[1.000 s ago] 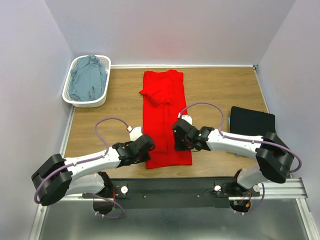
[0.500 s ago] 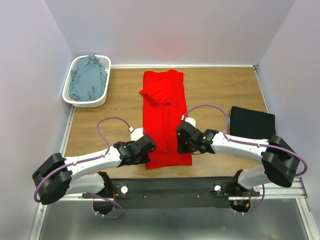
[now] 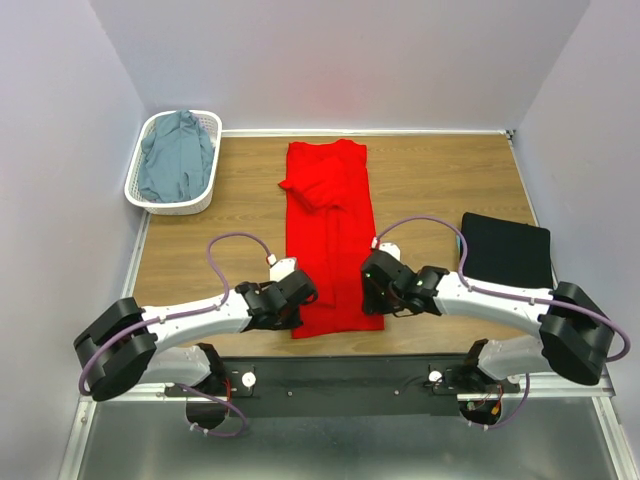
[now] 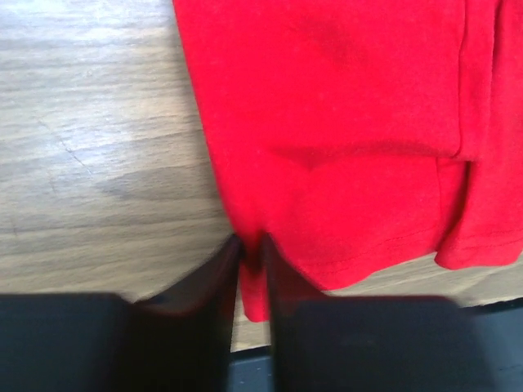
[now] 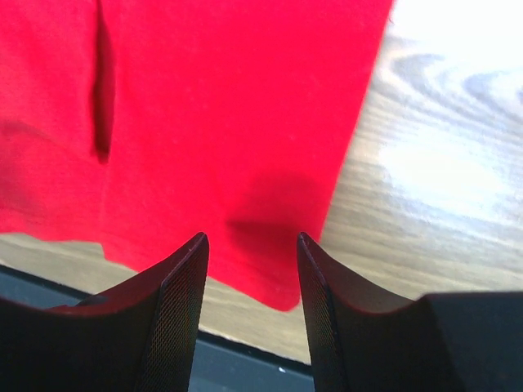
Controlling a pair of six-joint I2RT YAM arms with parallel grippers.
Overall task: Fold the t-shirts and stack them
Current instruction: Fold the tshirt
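The red t-shirt point(image 3: 330, 235) lies folded into a long strip down the middle of the table. My left gripper point(image 3: 294, 312) is at its near left corner, shut on the hem of the red t-shirt point(image 4: 327, 147). My right gripper point(image 3: 376, 300) is open, its jaws apart just above the near right corner of the red t-shirt point(image 5: 237, 131). A folded black t-shirt point(image 3: 505, 250) lies at the right. A grey-blue t-shirt point(image 3: 175, 158) is bundled in the basket.
A white lattice basket point(image 3: 140, 195) stands at the back left corner. The table's near edge point(image 3: 400, 345) and a black metal rail run just below both grippers. Grey walls close the back and sides.
Both grippers have moved only a little, at the near corners of the red strip. The red t-shirt has kept its shape.
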